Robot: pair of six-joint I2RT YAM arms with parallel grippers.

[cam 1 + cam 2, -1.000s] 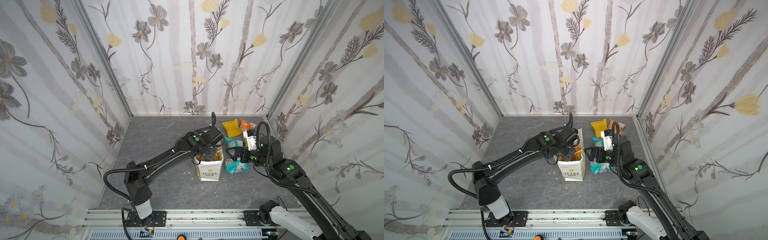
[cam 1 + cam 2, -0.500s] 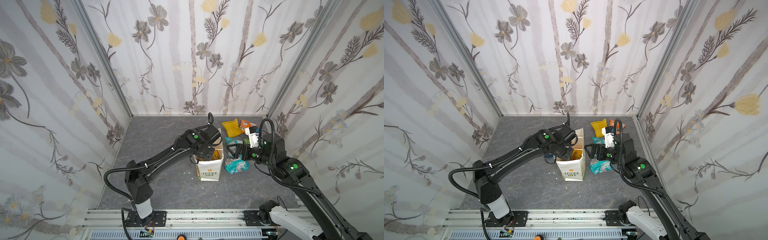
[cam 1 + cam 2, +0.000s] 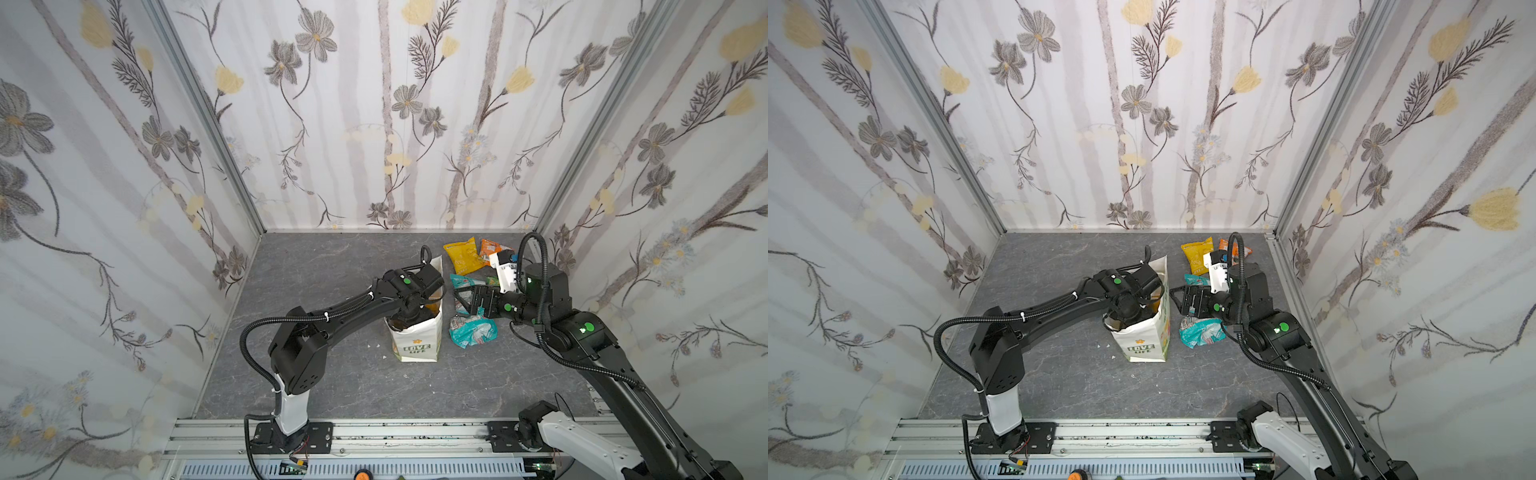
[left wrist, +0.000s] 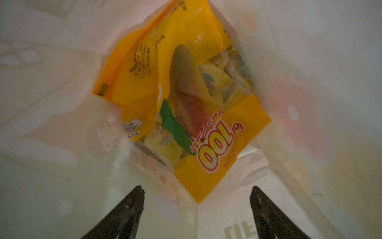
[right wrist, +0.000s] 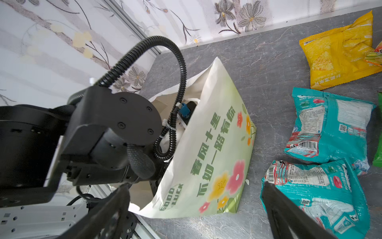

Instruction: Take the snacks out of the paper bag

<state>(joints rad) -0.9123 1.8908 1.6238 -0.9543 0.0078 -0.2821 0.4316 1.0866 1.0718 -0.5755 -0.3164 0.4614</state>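
Deep in the bag (image 4: 62, 182), our left gripper (image 4: 196, 189) stands wide and empty; the orange packet (image 4: 186, 93) lies just ahead, one corner aimed into the gap, long axis running away; farther off, our right gripper (image 5: 195, 185), also wide, hangs outside near teal packets (image 5: 318, 198).

The paper bag (image 5: 217, 144) is white, one side pale green with red and yellow flowers. The orange-yellow packet (image 4: 186, 99) inside it bears a mango picture. At the bag's one o'clock is a yellow packet (image 3: 463, 259), and at three o'clock a teal packet (image 3: 473, 332). The table (image 3: 332, 270) is veined grey.
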